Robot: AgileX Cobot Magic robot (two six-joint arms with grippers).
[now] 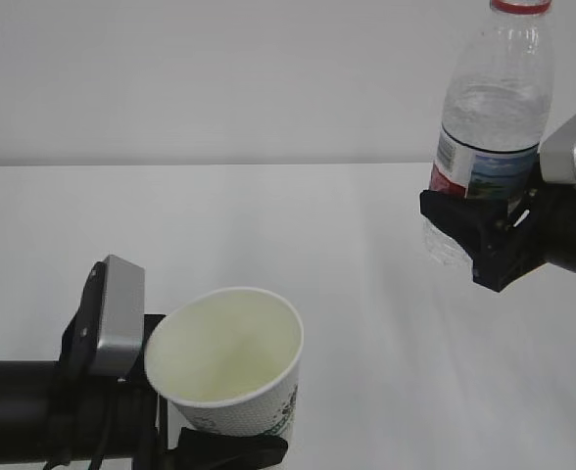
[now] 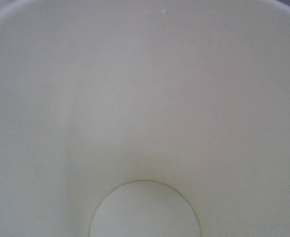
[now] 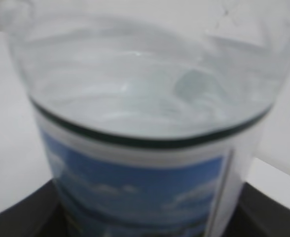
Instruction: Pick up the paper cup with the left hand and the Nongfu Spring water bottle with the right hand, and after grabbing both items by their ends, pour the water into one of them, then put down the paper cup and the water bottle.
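Count of cups: one paper cup point(image 1: 231, 362) was seen, white, with a rolled rim and greenish lettering low on its side.
Count of bottles: one Nongfu Spring water bottle point(image 1: 491, 117) was seen, clear and ribbed, with a red neck ring at the top edge of the exterior view.
Count of arms: two black arms were seen, one at each side of the white table point(image 1: 366, 294).
Left hand: the left hand point(image 1: 219, 446) was closed on the lower part of the paper cup, its jaws set wide by the cup's body. The cup was held tilted at the lower left of the exterior view, mouth turned up toward the camera.
Cup interior: in the left wrist view the pale inside wall point(image 2: 145, 98) filled the picture and the round bottom disc was shown; whether any liquid lay there could not be told.
Right hand: the right hand point(image 1: 489, 245) was clamped on the labelled lower part of the bottle, which was held nearly upright at the upper right, well apart from the cup.
Water: the water point(image 3: 145, 94) was seen inside the bottle, its surface above the blue label.
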